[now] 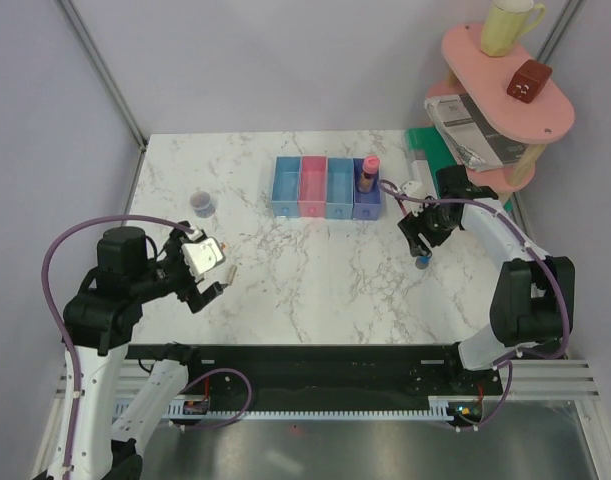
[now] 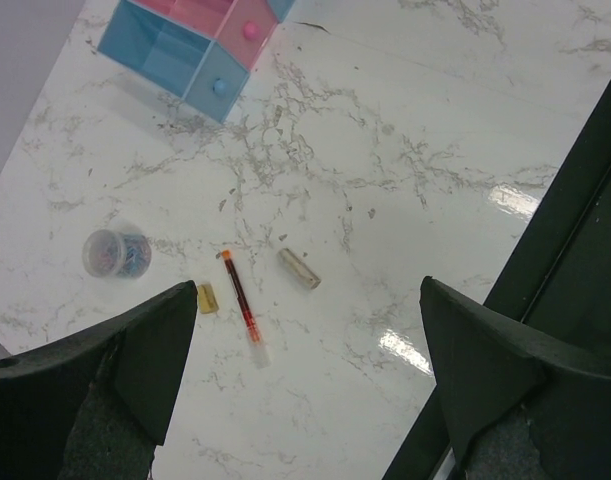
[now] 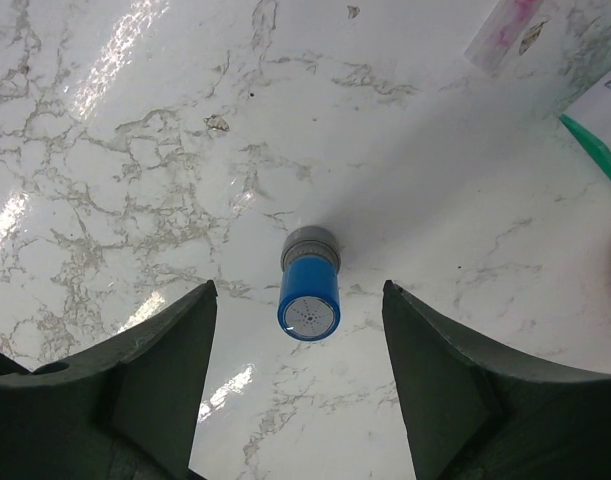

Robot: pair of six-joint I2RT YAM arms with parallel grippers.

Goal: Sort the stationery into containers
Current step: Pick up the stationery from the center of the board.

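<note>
The four joined bins (image 1: 326,187) stand in a row at the table's middle back: blue, pink-red, light blue, purple-blue. A brown tube with a pink cap (image 1: 368,172) stands in the purple-blue bin. My right gripper (image 1: 422,250) is open above a small blue cylinder (image 3: 309,285), which stands upright between the open fingers (image 3: 185,350). My left gripper (image 1: 210,270) is open and empty above a thin red pen (image 2: 241,303), a short grey-brown stick (image 2: 299,269) and a small yellowish piece (image 2: 207,298). The bins (image 2: 185,45) also show in the left wrist view.
A small clear cup of coloured clips (image 1: 203,204) stands left of the bins. A pink shelf (image 1: 505,70) at the back right carries a yellow mug (image 1: 510,25), a brown block (image 1: 528,80) and a folded newspaper (image 1: 475,125). A green mat (image 1: 425,140) lies beneath it.
</note>
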